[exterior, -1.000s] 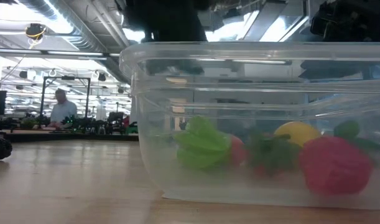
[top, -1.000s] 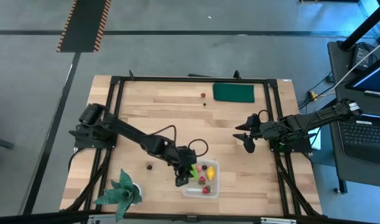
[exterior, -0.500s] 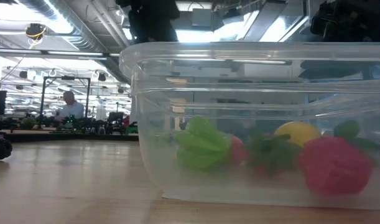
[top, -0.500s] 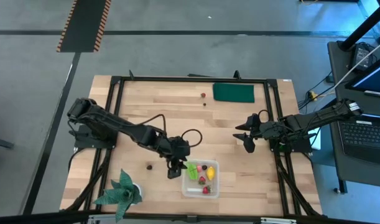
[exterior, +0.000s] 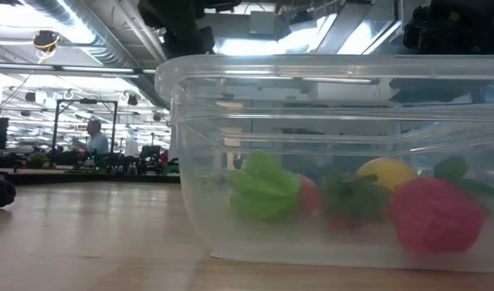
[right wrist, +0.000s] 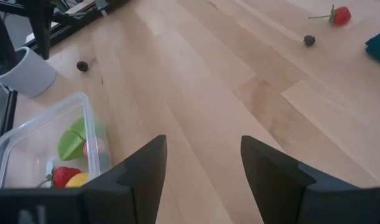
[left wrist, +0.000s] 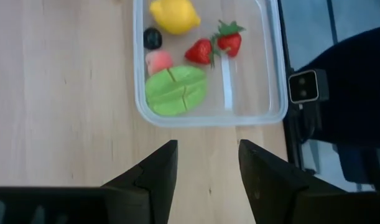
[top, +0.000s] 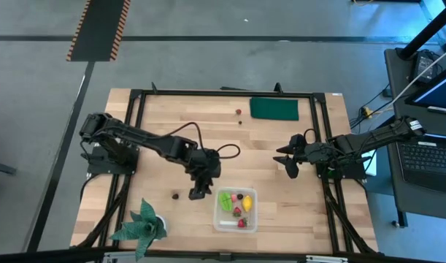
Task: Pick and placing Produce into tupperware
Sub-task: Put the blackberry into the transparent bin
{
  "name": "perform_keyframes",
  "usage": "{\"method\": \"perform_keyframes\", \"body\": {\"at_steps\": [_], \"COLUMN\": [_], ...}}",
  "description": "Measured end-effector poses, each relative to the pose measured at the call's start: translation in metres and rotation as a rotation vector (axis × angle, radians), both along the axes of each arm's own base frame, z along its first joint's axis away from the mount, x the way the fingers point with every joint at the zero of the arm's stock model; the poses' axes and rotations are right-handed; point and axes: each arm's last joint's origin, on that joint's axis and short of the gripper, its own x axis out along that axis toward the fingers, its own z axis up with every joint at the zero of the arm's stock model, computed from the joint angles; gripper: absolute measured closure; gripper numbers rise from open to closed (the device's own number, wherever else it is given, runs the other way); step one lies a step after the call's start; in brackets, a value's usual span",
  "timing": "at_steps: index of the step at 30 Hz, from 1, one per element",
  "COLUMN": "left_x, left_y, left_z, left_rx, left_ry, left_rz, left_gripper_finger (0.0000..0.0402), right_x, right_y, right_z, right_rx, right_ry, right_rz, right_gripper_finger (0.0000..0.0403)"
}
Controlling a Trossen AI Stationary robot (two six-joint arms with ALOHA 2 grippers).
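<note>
The left gripper (top: 199, 191) hangs open and empty just off the tupperware (top: 251, 219), which sits near the table's (top: 164, 124) front edge holding the green piece (left wrist: 175, 91), lemon (left wrist: 172, 15) and strawberries (left wrist: 229, 42). The right gripper (top: 290, 166) waits open near the right edge, over bare wood.

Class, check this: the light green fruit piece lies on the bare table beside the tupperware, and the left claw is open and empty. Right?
Not quite. The light green fruit piece lies inside the tupperware, not on the table, as the left wrist view shows. The left claw is indeed open and empty.
</note>
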Motion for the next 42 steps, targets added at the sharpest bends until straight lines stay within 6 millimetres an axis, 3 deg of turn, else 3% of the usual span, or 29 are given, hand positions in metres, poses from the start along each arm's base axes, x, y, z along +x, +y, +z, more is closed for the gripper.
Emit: {"method": "perform_keyframes", "body": {"at_steps": [6, 13, 25, 31, 42], "left_x": [-0.005, -0.012, -0.041, -0.056, -0.057], "left_y": [0.003, 0.01, 0.018, 0.022, 0.024], "left_z": [-0.003, 0.002, 0.017, 0.022, 0.021], "left_rx": [-0.026, 0.011, 0.128, 0.132, 0.213], "left_ry": [0.073, 0.084, 0.19, 0.281, 0.292], "left_rz": [-0.013, -0.01, 0.051, 0.077, 0.163], "left_gripper_finger": [0.0223, 0.0161, 0.008, 0.0073, 0.0078], "right_x": [0.0, 0.0, -0.001, -0.001, -0.001], "right_y": [0.0, -0.001, -0.004, -0.006, -0.006], "right_z": [0.0, 0.0, 0.001, 0.001, 0.002], "right_rx": [-0.002, -0.016, -0.088, -0.133, -0.135], "right_ry": [0.0, 0.0, -0.014, -0.029, -0.031], "right_rz": [0.001, -0.009, -0.111, -0.177, -0.183], "right_gripper_finger": [0.0195, 0.0195, 0.0195, 0.0195, 0.0195]}}
